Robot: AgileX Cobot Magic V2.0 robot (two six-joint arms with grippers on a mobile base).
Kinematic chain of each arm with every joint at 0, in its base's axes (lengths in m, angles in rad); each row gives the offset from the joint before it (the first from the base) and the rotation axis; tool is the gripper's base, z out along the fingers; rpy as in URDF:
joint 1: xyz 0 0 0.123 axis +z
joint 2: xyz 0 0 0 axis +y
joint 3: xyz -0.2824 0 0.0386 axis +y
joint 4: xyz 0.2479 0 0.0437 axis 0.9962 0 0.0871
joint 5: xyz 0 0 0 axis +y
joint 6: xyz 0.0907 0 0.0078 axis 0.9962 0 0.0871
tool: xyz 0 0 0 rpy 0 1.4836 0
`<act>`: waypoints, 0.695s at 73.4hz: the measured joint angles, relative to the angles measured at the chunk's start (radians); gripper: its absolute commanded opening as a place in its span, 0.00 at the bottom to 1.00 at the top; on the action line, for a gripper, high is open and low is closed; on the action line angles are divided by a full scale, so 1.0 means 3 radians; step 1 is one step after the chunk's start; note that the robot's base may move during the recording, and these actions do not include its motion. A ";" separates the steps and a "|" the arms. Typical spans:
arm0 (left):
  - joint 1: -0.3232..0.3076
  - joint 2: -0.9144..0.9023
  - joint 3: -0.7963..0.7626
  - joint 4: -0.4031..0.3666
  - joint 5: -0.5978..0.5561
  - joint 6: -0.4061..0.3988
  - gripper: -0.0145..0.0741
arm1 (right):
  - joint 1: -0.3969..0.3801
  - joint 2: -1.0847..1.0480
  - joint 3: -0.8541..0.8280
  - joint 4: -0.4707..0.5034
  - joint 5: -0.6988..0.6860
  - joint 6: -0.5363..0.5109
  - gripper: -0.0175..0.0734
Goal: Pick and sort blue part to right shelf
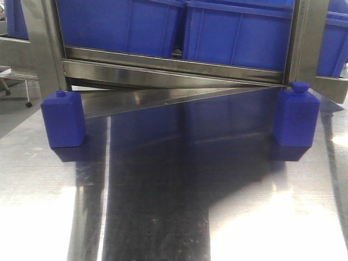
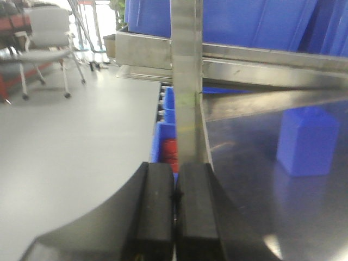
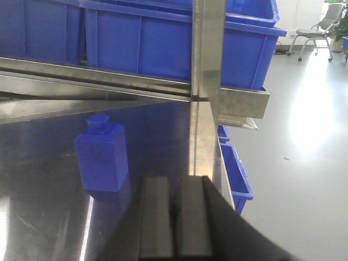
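The left tool point(image 2: 175, 174) is closed: its two black fingers point(image 2: 157, 206) meet pad to pad with nothing clamped between them. The right tool point(image 3: 175, 185) is closed and empty in the same way. Both tools point forward, held roughly level.

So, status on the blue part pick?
left gripper shut, empty; right gripper same. blue part upright on table, ungrasped. taller blue block apart, nothing blocking.
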 measured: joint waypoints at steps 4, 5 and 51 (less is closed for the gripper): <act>0.0000 0.0000 0.0000 0.0156 0.0000 0.0000 0.31 | 0.0000 0.0000 0.0000 0.0000 0.0000 0.0000 0.25; 0.0000 0.0000 0.0000 0.0183 0.0000 0.0000 0.31 | 0.0000 0.0000 0.0000 0.0017 0.0000 0.0000 0.25; 0.0000 0.0000 0.0000 0.0116 -0.0285 0.0000 0.31 | 0.0000 0.0000 0.0000 0.0000 0.0000 0.0000 0.25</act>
